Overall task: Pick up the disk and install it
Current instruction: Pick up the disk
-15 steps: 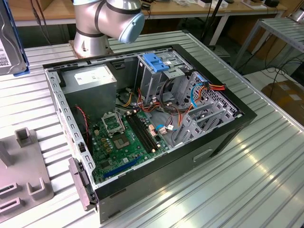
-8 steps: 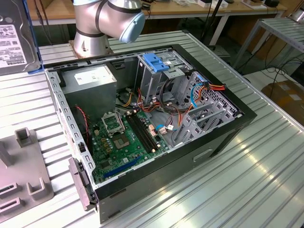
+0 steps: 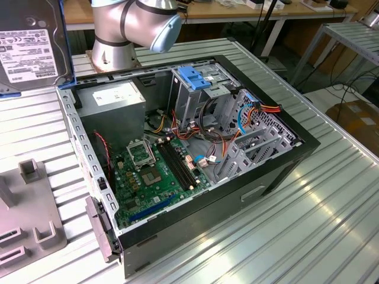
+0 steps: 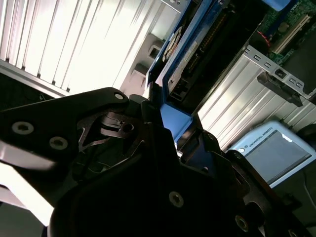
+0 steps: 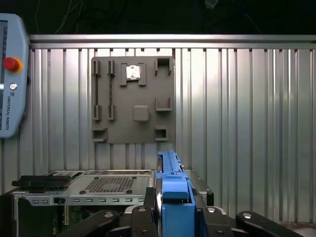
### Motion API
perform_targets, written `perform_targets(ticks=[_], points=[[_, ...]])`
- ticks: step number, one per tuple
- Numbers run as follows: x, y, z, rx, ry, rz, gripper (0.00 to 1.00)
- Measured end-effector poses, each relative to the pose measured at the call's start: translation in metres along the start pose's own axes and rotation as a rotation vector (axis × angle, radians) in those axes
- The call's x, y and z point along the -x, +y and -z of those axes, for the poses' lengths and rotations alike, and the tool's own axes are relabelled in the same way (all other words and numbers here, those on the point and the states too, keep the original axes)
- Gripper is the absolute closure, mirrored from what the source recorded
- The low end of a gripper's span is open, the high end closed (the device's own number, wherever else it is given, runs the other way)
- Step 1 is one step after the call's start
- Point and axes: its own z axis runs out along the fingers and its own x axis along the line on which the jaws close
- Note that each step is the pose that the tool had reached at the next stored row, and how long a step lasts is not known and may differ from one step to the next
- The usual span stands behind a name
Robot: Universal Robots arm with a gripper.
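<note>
A ribbed metal table is recorded as the base of the scene, with an open computer case lying on its side at the centre of the exterior view. The robot arm is seen at twelve o'clock of the case. A grey fixture plate is noted on the table at eight o'clock of the case, and is also seen in the first wrist view. Inside the case, a power supply is placed at eleven o'clock and a green motherboard at seven o'clock. A metal drive cage topped by a blue latch is fixed at one o'clock. The disk is found at ten o'clock of the case, outside it and well apart from the drive cage. It is held upright with its label turned to the camera and its blue rail along the right edge. In the first wrist view the gripper is seen closed onto the upper end of the disk's blue caddy, with a finger pressed against each side. The same grasp is confirmed in the second wrist view, where the disk is seen edge-on.
</note>
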Motion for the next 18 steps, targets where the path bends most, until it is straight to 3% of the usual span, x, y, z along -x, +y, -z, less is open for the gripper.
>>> perform_targets(ticks=[5,7,9,10,11,15,18], points=[[0.0002,-0.0176,0.0000,0.0000,0.0001,0.000,0.63],[0.0003,-0.0284,0.0000,0.0000,0.0002,0.000,0.63],[0.0006,-0.0605,-0.0001,0.0000,0.0001,0.000,0.63],[0.0007,-0.0738,-0.0001,0.0000,0.0002,0.000,0.63],[0.0008,-0.0833,-0.0004,0.0000,0.0004,0.000,0.63],[-0.0010,-0.0869,-0.0008,0.0000,0.0006,0.000,0.63],[-0.0075,-0.0889,-0.0019,0.0001,0.0006,0.000,0.63]])
